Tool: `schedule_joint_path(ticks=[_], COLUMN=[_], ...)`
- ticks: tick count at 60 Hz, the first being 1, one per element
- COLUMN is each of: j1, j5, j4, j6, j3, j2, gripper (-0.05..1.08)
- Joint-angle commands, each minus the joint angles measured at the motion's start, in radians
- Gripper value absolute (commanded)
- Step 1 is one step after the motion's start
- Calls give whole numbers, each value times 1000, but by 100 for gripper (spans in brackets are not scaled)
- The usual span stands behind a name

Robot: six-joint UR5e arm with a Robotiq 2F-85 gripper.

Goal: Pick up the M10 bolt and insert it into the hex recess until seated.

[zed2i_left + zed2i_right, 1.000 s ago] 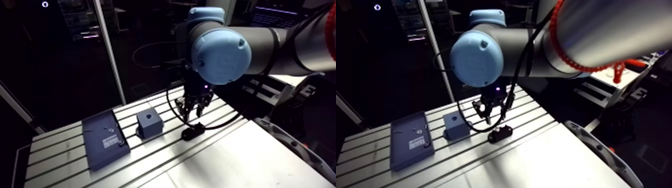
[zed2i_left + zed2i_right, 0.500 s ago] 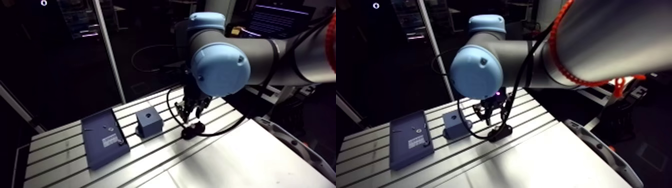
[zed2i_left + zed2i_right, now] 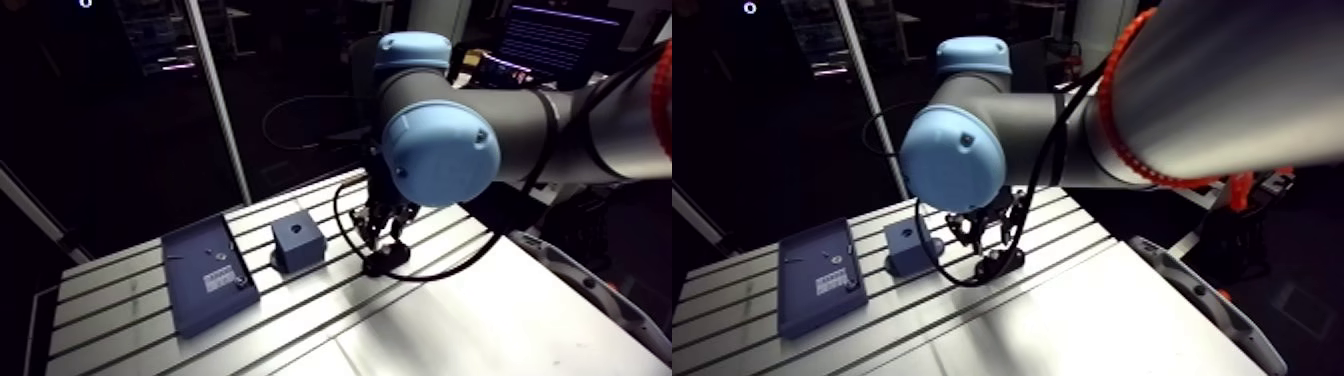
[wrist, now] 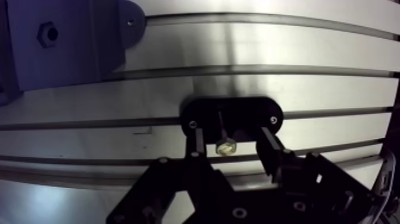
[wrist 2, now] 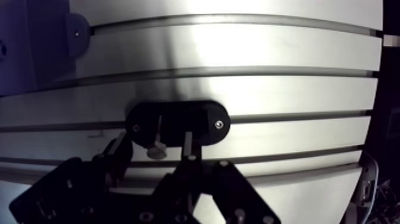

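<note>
Fingers [image 4: 269, 146] stand apart, straddling the M10 bolt [image 4: 225, 146] without touching it. The bolt sits in a black holder [image 4: 250, 113] on the slotted surface [image 4: 268, 53], head nearer the nine-o'clock finger. Closing now likely lands that finger first — tipping the bolt into a skewed grip, which could then jam at the hex recess [image 4: 47, 33] in the blue block [image 4: 89, 47], well off at ten o'clock, twelve being straight ahead.

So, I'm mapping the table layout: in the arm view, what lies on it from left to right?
Flat dark-blue rectangular tray → blue-grey cube block with a top hole → black oval holder.
</note>
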Motion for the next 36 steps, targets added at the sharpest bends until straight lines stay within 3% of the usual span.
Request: schedule_joint_path(ticks=[1, 36], j1=[0, 0], j5=[0, -2], j4=[-2, -9], j6=[0, -1], j3=[9, 23], j2=[0, -4], gripper=[46, 50])
